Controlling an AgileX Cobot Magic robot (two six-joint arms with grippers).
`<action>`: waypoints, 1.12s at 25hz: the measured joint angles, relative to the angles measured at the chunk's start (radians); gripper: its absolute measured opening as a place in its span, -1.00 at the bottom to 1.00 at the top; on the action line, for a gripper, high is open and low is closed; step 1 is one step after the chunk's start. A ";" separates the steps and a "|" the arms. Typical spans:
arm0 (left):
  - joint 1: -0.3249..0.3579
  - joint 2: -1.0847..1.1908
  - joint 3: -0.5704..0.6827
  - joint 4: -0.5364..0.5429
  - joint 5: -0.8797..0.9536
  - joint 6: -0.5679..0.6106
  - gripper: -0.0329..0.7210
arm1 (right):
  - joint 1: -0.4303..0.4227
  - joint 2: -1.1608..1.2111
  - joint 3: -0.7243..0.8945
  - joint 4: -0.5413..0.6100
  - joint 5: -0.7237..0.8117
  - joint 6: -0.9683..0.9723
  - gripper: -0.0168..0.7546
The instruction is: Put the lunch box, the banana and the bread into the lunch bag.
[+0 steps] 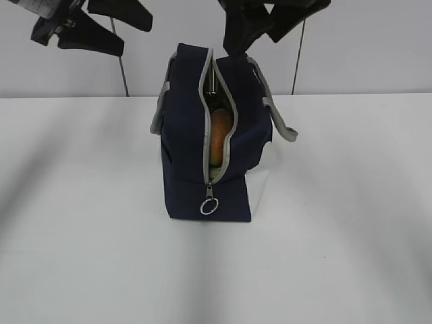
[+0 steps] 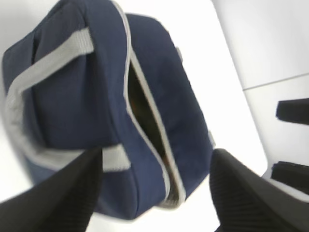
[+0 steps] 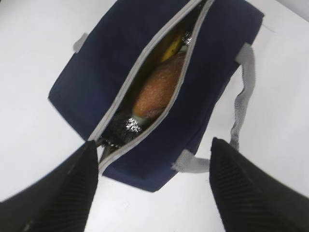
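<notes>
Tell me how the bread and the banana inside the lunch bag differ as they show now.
The bread is golden-brown and speckled; the banana is smooth yellow. The bread shows most of its oval length through the opening; only a short strip of the banana peeks out beyond it. Both lie inside the unzipped lunch bag, lined up along its opening.

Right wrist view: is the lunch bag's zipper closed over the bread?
No. The lunch bag gapes open along its grey zipper trim, and the bread shows through the gap.
</notes>
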 joint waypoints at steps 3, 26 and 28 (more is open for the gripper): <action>0.000 -0.036 -0.001 0.126 0.075 -0.047 0.34 | 0.022 -0.050 0.097 0.005 0.002 -0.027 0.42; -0.096 -0.088 -0.001 0.209 0.178 -0.090 0.24 | 0.060 -0.530 1.192 0.363 -1.277 -0.369 0.42; -0.103 -0.088 0.005 0.216 0.179 -0.095 0.24 | 0.090 -0.530 1.244 0.369 -1.368 -0.371 0.42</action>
